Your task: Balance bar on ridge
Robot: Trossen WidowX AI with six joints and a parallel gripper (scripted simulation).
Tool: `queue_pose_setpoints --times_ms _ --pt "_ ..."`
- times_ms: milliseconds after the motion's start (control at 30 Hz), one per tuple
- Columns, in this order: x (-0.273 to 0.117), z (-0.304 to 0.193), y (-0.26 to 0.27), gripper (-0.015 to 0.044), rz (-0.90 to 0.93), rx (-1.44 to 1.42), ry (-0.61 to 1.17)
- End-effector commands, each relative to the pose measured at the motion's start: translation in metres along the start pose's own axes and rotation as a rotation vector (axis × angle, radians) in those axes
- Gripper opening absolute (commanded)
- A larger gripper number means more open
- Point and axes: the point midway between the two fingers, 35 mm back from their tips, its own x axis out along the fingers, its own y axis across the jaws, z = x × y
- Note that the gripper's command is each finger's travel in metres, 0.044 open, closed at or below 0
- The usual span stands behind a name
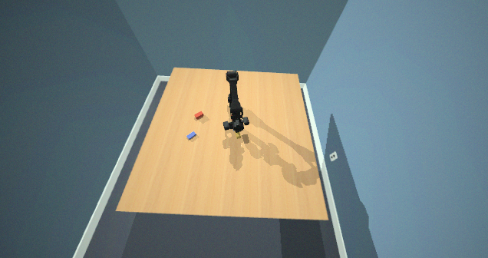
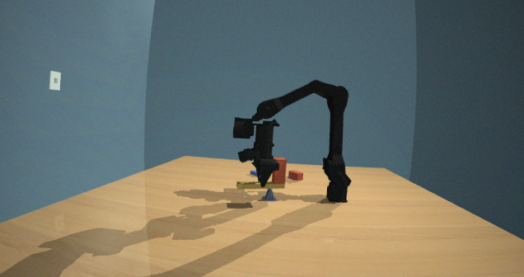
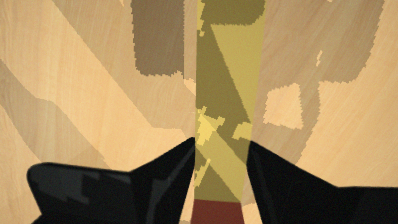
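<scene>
The yellow bar (image 1: 238, 136) (image 2: 246, 185) (image 3: 225, 75) is held about level above the table, with an upright red block (image 2: 280, 171) (image 3: 217, 213) on its end nearer the arm's base. My gripper (image 2: 264, 185) (image 3: 220, 145) points down and is shut on the bar, one finger on each side, just ahead of the red block. The small blue ridge (image 2: 269, 195) stands on the table under the bar, slightly toward the base from my fingertips. Its top is very close to the bar's underside; whether they touch I cannot tell. The ridge is hidden in the wrist view.
A loose red block (image 1: 199, 115) (image 2: 296, 175) and a loose blue block (image 1: 191, 135) (image 2: 254, 173) lie on the wooden table (image 1: 173, 183) (image 2: 371, 229), off to one side of the arm. Shadows of the arm and bar fall across the table.
</scene>
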Motion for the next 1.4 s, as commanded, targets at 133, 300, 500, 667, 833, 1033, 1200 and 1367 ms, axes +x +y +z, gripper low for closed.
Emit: queue_pose_setpoints --times_ms 133,300,500,667,833,1033,1200,1367 --pt "0.0 0.0 0.0 0.0 0.0 0.0 0.0" --pt "0.0 0.0 0.0 0.0 0.0 0.0 0.0" --pt "0.0 0.0 0.0 0.0 0.0 0.0 0.0" --pt "0.0 0.0 0.0 0.0 0.0 0.0 0.0" --pt "0.0 0.0 0.0 0.0053 0.0 0.0 0.0" --pt "0.0 0.0 0.0 0.0167 0.0 0.0 0.0" --pt "0.0 0.0 0.0 0.0167 0.0 0.0 0.0" --pt "0.0 0.0 0.0 0.0167 0.0 0.0 0.0"
